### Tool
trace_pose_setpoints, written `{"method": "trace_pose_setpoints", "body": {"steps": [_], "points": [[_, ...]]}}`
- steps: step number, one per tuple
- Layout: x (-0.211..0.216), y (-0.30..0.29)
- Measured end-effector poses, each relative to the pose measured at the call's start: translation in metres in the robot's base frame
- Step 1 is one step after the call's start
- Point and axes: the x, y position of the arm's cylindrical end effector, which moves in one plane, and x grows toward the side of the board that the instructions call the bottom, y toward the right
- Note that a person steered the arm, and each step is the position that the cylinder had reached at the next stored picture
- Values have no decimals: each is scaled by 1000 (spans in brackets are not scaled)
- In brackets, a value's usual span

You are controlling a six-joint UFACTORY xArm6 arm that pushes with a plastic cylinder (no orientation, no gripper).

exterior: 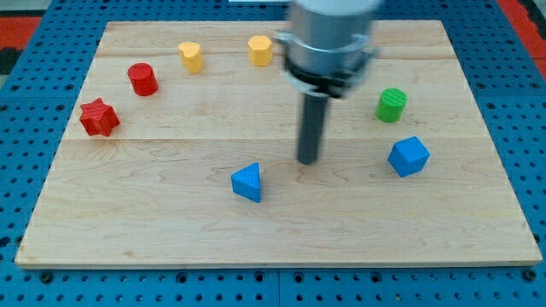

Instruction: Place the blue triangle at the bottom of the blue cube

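The blue triangle (247,182) lies on the wooden board (171,222), a little below the middle. The blue cube (409,156) sits toward the view's right, slightly higher than the triangle. My tip (307,160) is the lower end of a dark rod hanging from the arm's grey body. It stands between the two blue blocks, up and to the right of the triangle and apart from it, and well left of the cube.
A green cylinder (392,105) stands above the blue cube. A red star (99,118) and a red cylinder (142,79) are at the view's left. Two yellow blocks (192,56) (260,49) sit near the top edge.
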Motion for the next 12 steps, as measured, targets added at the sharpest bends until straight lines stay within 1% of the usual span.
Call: {"method": "trace_pose_setpoints", "body": {"steps": [1,2,4,5,6,7,8,9,10,11,12], "points": [[-12,-94],[54,-118],[45,-6],[56,51],[80,94],[80,116],[92,17],[122,54],[117,98],[104,115],[104,124]]}}
